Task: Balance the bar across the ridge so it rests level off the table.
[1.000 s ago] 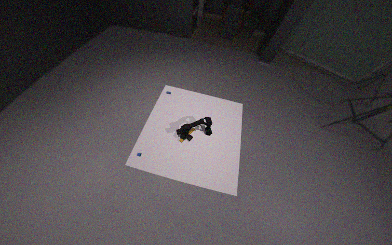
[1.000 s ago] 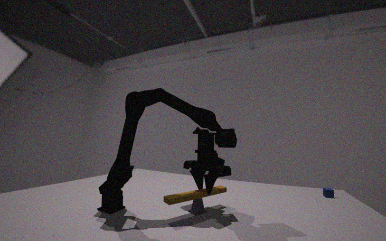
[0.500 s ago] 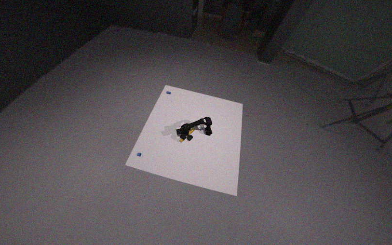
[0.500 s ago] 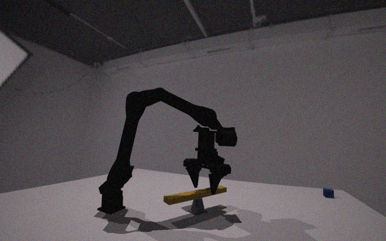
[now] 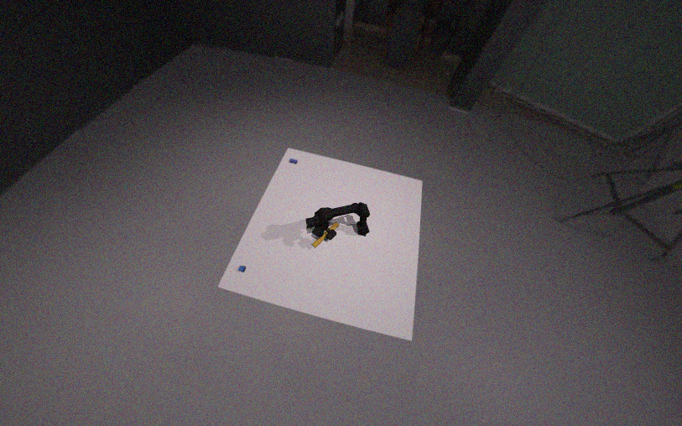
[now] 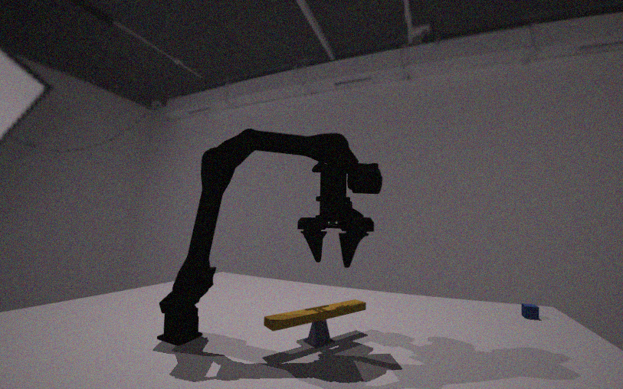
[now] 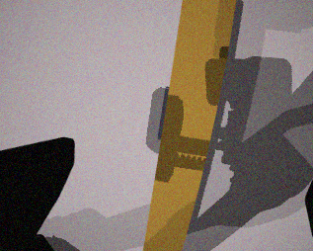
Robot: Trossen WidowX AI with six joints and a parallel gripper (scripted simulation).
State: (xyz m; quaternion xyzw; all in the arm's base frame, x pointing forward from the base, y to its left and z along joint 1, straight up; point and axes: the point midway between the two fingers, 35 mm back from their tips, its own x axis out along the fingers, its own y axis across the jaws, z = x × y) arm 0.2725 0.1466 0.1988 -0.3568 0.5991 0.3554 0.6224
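The yellow bar (image 5: 318, 242) (image 6: 280, 321) (image 7: 196, 30) lies across the small dark blue ridge (image 6: 322, 335) (image 7: 163, 114) near its middle. Both ends are clear of the table (image 5: 375, 291) (image 6: 265, 289), with the bar's shadow below. It looks roughly level, allowing for the slanted view in the exterior view. My gripper (image 6: 332, 263) (image 7: 196, 173) is open and empty, its fingers pointing down well above the bar, touching nothing. In the wrist view the fingertips stand wide to either side of the bar. The ridge is mostly hidden under the bar there.
Two small blue blocks (image 5: 293, 160) (image 5: 242, 268) sit near the table's edge in the top view. One blue block (image 6: 529, 311) shows at the right in the exterior view. The arm's base stands left of the ridge in that view.
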